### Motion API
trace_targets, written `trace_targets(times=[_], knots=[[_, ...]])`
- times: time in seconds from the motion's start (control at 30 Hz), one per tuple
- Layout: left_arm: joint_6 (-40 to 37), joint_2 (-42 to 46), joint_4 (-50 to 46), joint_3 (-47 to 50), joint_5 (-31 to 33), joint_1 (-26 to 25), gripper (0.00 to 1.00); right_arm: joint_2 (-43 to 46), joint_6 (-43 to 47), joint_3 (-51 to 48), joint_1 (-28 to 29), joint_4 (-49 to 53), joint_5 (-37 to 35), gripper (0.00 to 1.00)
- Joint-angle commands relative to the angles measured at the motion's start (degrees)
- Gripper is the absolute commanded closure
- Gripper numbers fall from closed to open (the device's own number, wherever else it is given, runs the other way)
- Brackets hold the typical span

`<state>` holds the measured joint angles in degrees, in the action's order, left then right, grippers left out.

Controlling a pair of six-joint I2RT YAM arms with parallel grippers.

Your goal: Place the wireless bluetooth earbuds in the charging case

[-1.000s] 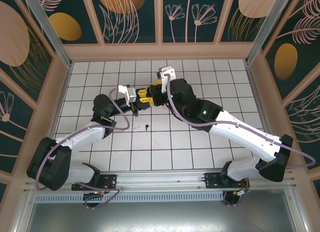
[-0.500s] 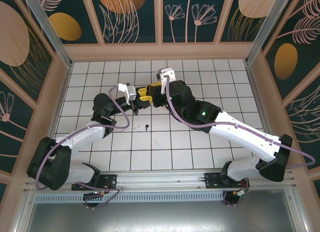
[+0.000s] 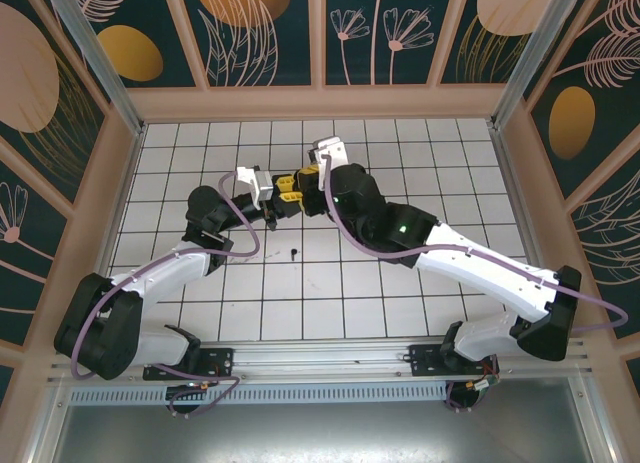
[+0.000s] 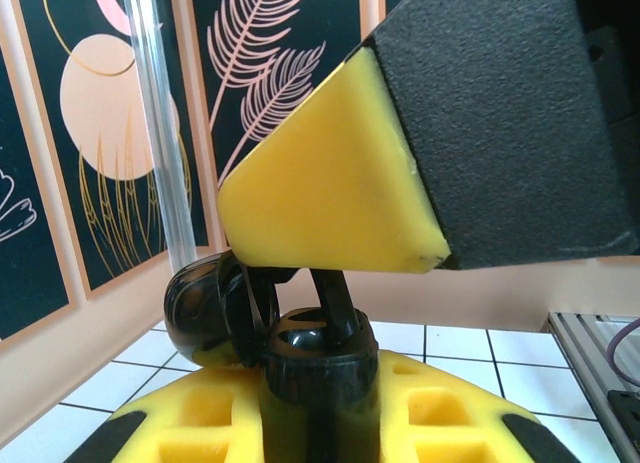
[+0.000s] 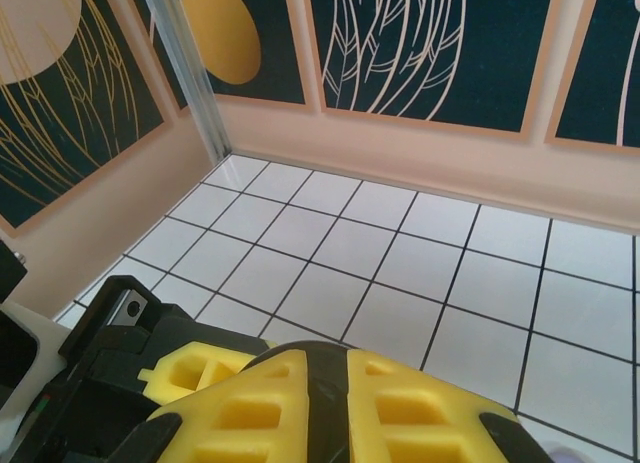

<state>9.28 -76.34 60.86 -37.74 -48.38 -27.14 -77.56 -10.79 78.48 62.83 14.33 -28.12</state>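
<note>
White tiled table (image 3: 400, 283) w/ dark grid lines, boxed in by peach-framed walls (image 3: 265, 33) carrying dark leaf-and-flower panels. Arm bases sit at the near edge, L arm on the left, R arm on the right, both reaching in toward the middle. Just near of where they meet, a loose black earbud (image 3: 293, 252) lies alone on a tile, apart from both pincers. Farther in, tips of the two arms come together above the table's far-centre. Left gripper (image 4: 320, 395): yellow fingers drawn in tight on a round black charging case (image 4: 320, 358), held upright, its lid (image 4: 205, 313) swung open to the left. Right gripper (image 5: 318, 388): fingers together, yellow tip directly above the case, clamped on the thin stem of a black earbud (image 4: 335, 298) whose lower end sits in the case opening. How deep it's seated: can't tell.
</note>
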Motion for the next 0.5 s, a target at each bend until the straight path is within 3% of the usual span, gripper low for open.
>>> trace_targets(times=[0.0,0.3,0.47], knots=[[-0.23,1.01,3.44,-2.07,-0.12,-0.37,1.0,-2.62,3.74,0.64,2.31,1.82,-0.62,0.87],[-0.71,0.92,2.5,-2.08,2.14,-0.37,1.0,-6.9,6.84,3.71,6.14,5.01,-4.81,0.86],[-0.5,0.36,2.63,-1.65,2.56,-0.38,1.0,-8.58,5.11,6.52,5.87,6.97,-7.24,0.72]])
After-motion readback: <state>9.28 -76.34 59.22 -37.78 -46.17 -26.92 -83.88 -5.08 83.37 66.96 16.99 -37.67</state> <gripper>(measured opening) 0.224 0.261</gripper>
